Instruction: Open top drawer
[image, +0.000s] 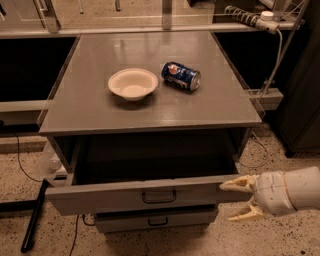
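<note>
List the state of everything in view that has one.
top drawer: pulled open.
lower drawer: shut.
bowl: upright on the cabinet top, empty.
can: lying on its side beside the bowl.
tool: open, holding nothing, at the top drawer's right front corner.
</note>
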